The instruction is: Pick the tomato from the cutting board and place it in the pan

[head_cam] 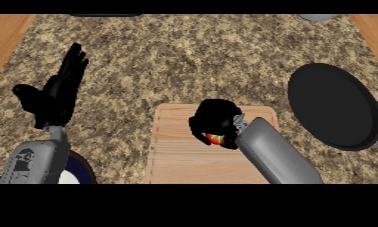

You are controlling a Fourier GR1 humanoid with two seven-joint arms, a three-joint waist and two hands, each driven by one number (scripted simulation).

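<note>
A red tomato (215, 139) with a green top lies on the wooden cutting board (177, 151), mostly hidden under my right hand (214, 118). That hand's fingers are curled round the tomato over the board's upper middle. The black pan (332, 105) lies flat on the counter at the right, apart from the board. My left hand (55, 96) stays open at the left, fingers up, away from the board.
A dark blue-rimmed plate (80, 171) peeks out at the lower left beside my left forearm. A grey object (319, 17) and a dark object (107, 15) show at the far edge. Speckled counter lies between the board and the pan.
</note>
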